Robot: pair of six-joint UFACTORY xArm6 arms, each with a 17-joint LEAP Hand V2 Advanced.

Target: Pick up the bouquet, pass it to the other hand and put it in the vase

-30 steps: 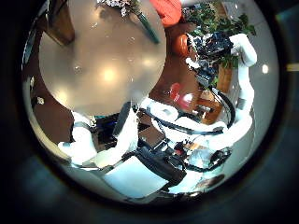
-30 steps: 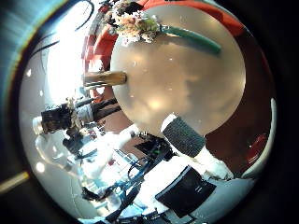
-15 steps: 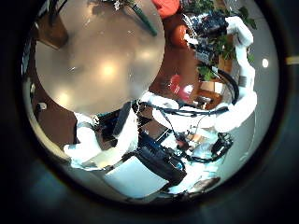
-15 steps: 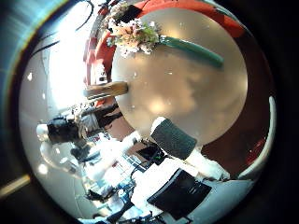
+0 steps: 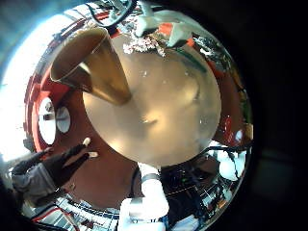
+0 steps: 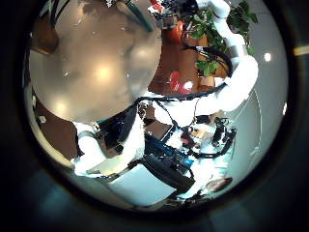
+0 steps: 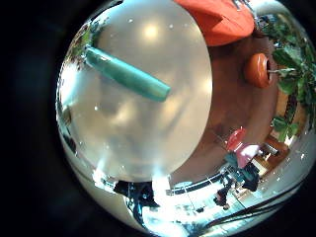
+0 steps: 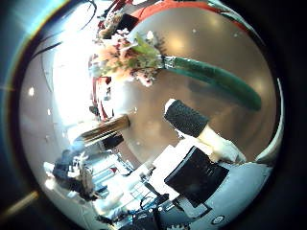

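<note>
The bouquet (image 8: 125, 56) lies flat on the round glossy table (image 8: 206, 34), pale flowers at one end and a long green wrapped stem (image 8: 216, 81) at the other. My right hand (image 8: 192, 123) hovers close over it with a dark finger stretched toward the stem, holding nothing. The stem (image 7: 126, 74) also shows under that palm. A tall brown flared vase (image 5: 91, 67) stands upright on the table (image 5: 164, 106), with the bouquet (image 5: 144, 43) just beyond it and my right hand (image 5: 154, 19) by the stem end. My left hand (image 6: 101, 150) hangs off to the table's side, fingers relaxed and empty.
An orange object (image 7: 222, 20) sits beside the table. Potted plants (image 6: 208, 29) stand behind the right arm (image 6: 237, 72). Two white round dishes (image 5: 53, 114) lie on the floor side of the vase.
The right palm has come much closer to the bouquet, which now fills more of its view. The right arm reaches farther over the table. The bouquet and vase have not moved.
</note>
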